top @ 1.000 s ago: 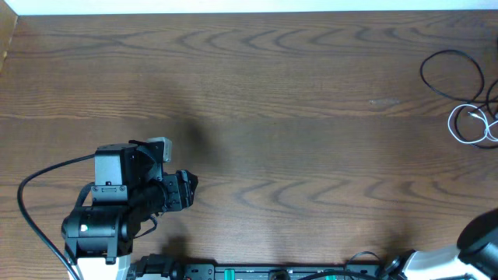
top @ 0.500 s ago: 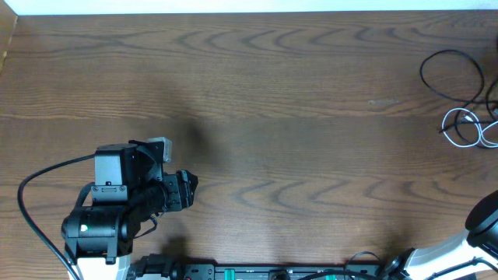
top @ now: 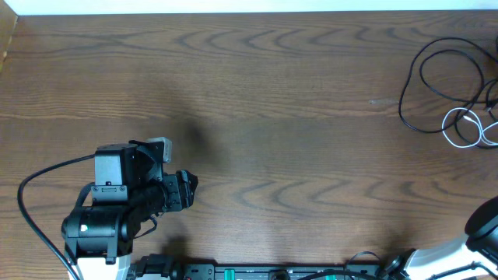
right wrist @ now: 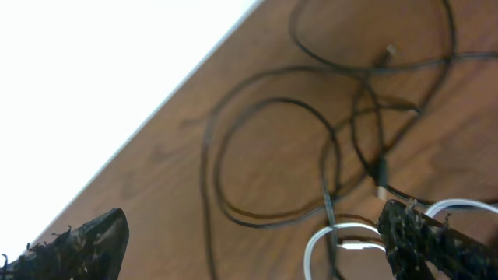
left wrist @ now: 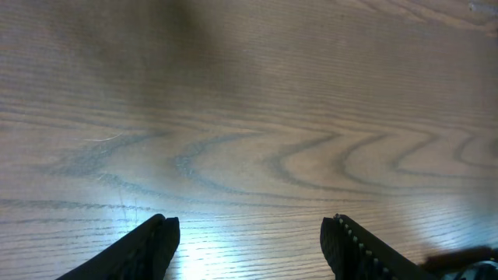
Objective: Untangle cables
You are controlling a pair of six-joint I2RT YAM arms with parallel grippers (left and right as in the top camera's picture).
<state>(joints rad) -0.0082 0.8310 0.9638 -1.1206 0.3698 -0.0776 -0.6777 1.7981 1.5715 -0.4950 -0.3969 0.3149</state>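
The cables lie tangled at the table's far right edge. In the overhead view, black cable loops (top: 433, 76) spread over the wood and a white cable (top: 465, 129) coils just below them. The right wrist view shows the black cables (right wrist: 268, 159) crossing in loops and the white cable (right wrist: 342, 233) curling low down. My right gripper (right wrist: 253, 243) hovers over them, open wide, with nothing between its fingers (right wrist: 436, 241). My left gripper (left wrist: 249, 243) is open over bare wood at the near left, also seen from overhead (top: 189, 189).
The wooden table (top: 272, 117) ends in a white strip along its far edge (top: 233, 6). Part of the right arm (top: 486, 225) shows at the bottom right corner. A thick black arm wire (top: 39, 179) curves beside the left arm.
My right gripper has opened from shut. A large black cable loop now lies spread leftward on the table at the far right. The white cable shifted slightly left. The left arm is still.
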